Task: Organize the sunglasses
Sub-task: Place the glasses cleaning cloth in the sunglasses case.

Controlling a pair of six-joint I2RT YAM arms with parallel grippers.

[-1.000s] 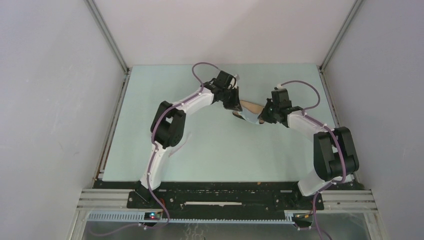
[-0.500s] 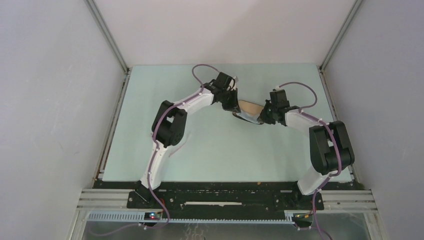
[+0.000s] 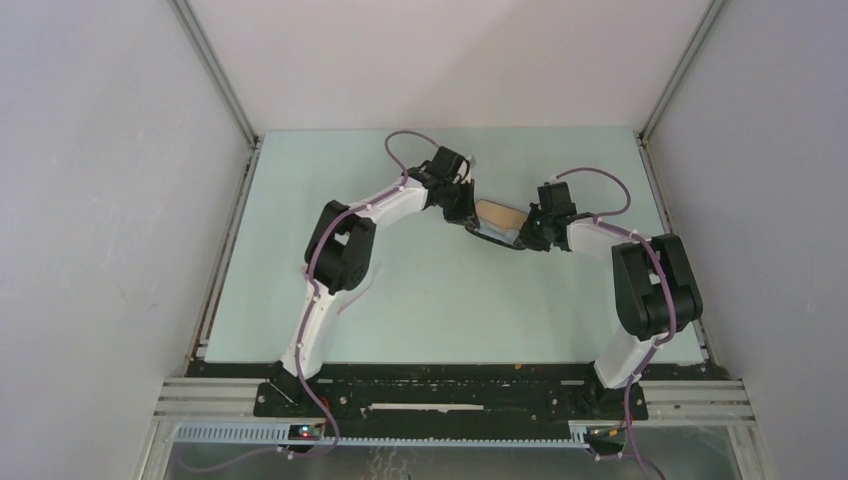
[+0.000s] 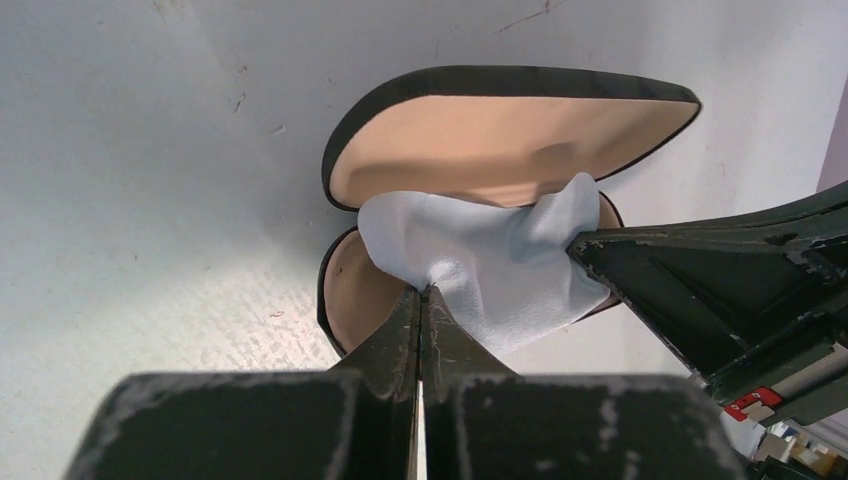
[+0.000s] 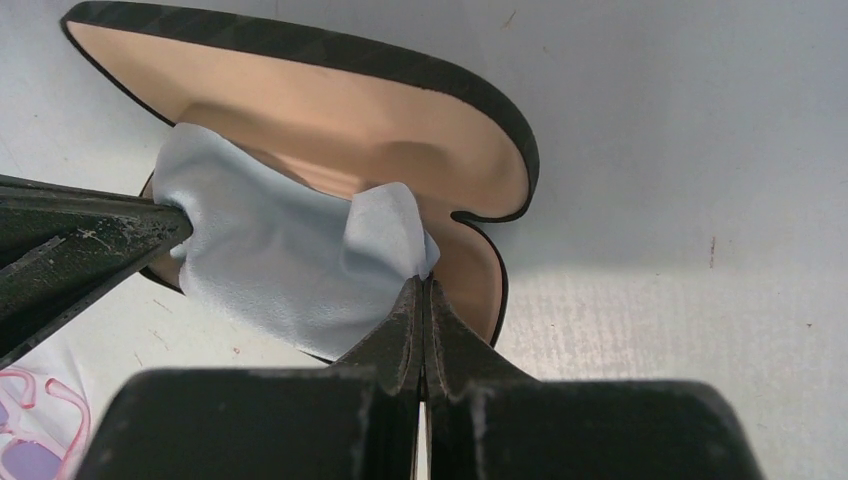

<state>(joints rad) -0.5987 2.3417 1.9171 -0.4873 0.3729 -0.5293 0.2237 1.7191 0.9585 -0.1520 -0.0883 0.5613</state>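
The left fingers (image 4: 405,335) are pressed together on one corner of the blue cloth (image 4: 480,260). The right fingers (image 5: 405,335) pinch its opposite corner, holding it spread over the open black case (image 4: 500,150). Only the right wrist view shows the sunglasses (image 5: 30,440) (pink frame, partly cut off), on the surface (image 3: 450,300) just left of the case.
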